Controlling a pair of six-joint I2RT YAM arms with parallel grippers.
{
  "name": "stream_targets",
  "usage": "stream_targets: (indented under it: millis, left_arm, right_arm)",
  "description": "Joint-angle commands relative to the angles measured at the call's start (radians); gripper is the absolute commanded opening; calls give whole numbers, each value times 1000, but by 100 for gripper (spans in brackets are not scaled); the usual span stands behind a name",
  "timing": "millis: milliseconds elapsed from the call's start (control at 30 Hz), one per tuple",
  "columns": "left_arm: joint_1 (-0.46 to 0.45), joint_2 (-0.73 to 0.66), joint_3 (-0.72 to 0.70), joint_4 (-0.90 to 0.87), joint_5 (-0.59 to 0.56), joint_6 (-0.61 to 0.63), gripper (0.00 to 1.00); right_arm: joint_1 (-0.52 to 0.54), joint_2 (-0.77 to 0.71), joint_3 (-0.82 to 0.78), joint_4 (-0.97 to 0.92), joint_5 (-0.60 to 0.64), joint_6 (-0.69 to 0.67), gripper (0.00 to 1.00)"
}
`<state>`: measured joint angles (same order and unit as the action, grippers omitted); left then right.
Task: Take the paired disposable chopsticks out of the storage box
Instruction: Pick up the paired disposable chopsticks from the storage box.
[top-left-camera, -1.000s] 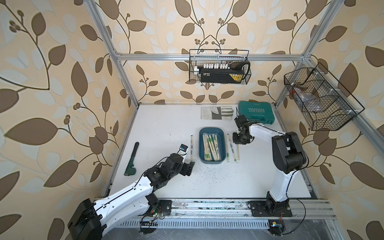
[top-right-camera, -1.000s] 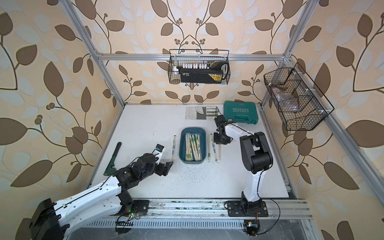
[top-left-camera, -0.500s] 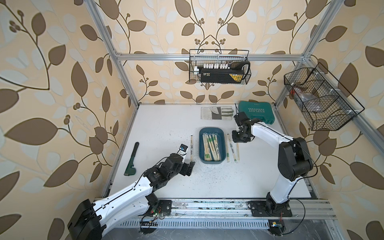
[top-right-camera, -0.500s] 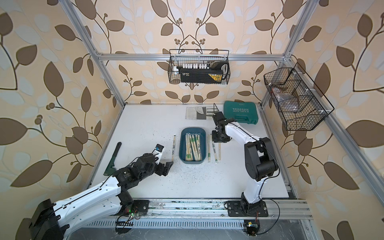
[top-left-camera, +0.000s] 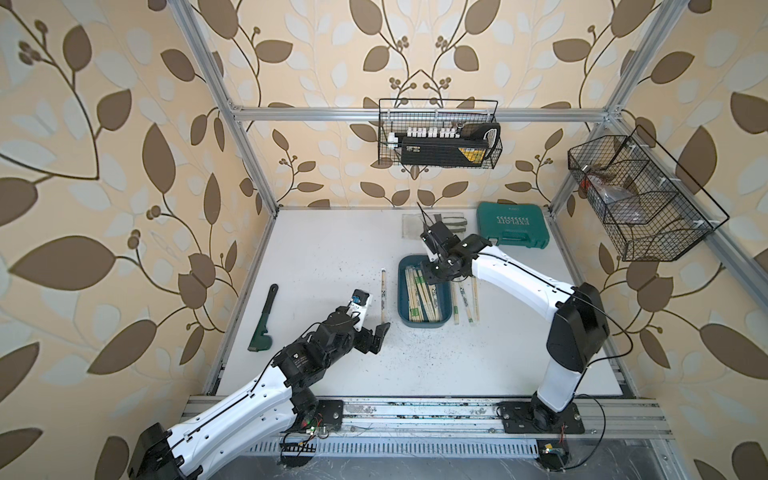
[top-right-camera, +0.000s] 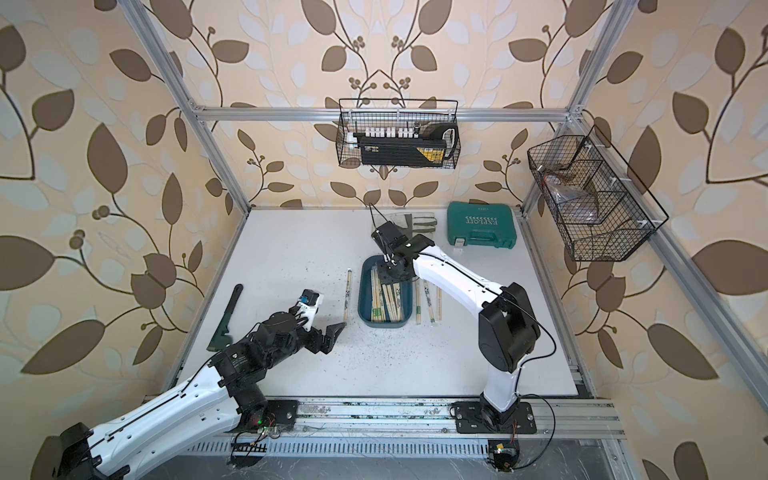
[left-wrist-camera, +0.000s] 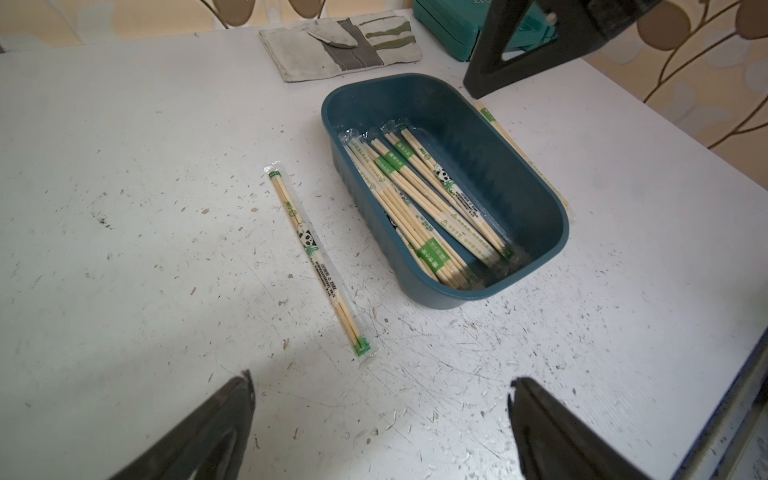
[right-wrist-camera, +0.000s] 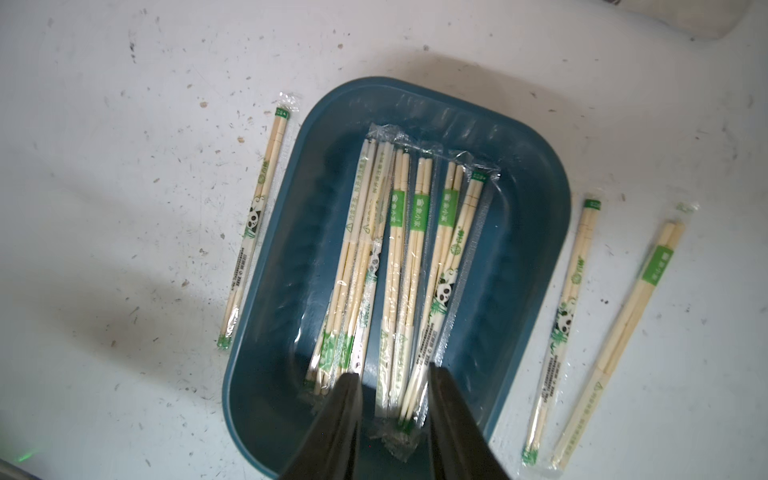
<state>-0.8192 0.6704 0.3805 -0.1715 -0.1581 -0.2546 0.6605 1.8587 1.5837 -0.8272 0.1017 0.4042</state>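
nearest, the left gripper (left-wrist-camera: 382, 379) holds its black jaws wide apart and empty, their bases cut off in the wrist view. beyond it, one sleeved pair of pale wooden disposable chopsticks (left-wrist-camera: 316, 257) lies on the scuffed white table (left-wrist-camera: 124, 166), just beside the shallow teal plastic storage box (right-wrist-camera: 286, 232). more sleeved pairs (right-wrist-camera: 399, 257) lie heaped inside the box, too overlapped to count. the right gripper (right-wrist-camera: 392, 373), jaws narrowly parted, hovers above them without a clear grip. its arm hides the box's far end in both top views. three further pairs (right-wrist-camera: 575, 282) lie on the box's other side. behind are a grey work glove (left-wrist-camera: 340, 45) and a green lettered tool case (top-left-camera: 512, 226).

Chopsticks (top-left-camera: 424, 297) in the storage box (top-left-camera: 424, 324), one pair (top-left-camera: 382, 291) left of it, others (top-left-camera: 469, 303) right (wrench (top-left-camera: 264, 320) far left).
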Motion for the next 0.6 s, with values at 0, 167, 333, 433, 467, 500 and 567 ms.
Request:
stream_targets:
  millis: [0,167,333,433,467,500,567]
  left_arm:
    - [0,31,9,10,20,25,99]
    - [0,65,20,13,25,28,99]
    - [1,66,17,18,20,27,99]
    - [0,69,16,21,18,28,99]
    - [0,70,16,21,19,28,99]
    - [0,72,17,23,19,28,99]
    - [0,76,17,23,19,28,99]
  right_arm:
    - [7,91,37,-32,7,9,24]
    - [7,175,66,-8,-25,11,24]
    - [7,239,102,7,-83,20,30]
    - [7,269,117,24,-114,31,32]
    - [7,279,124,24,-116,33,32]
    - [6,293,133,22,-117,35,32]
    - [5,311,146,20,-118,37,32]
